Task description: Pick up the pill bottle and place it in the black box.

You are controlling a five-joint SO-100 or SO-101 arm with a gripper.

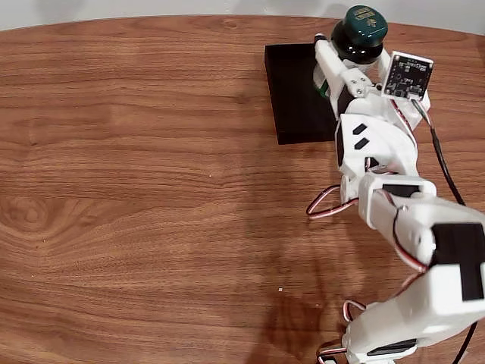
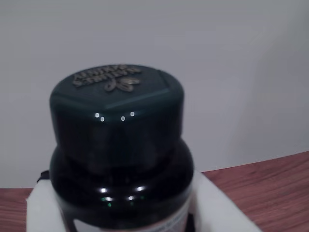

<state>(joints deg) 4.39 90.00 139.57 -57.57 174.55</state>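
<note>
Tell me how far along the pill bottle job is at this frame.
Done: the pickup. The gripper is shut on the pill bottle, with white fingers flanking its body in the wrist view. In hand: the carry; in the fixed view the bottle is held over the far right part of the black box. Left: lowering it into the box and releasing.

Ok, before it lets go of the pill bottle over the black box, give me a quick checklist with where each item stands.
1. Pill bottle held in the gripper: ok, white fingers flank it in the wrist view.
2. Bottle upright: ok, cap up.
3. Bottle over the black box: cannot tell, it sits near the far right corner.
4. Height above the box: cannot tell.
5. Visible box floor bare: ok.
</note>
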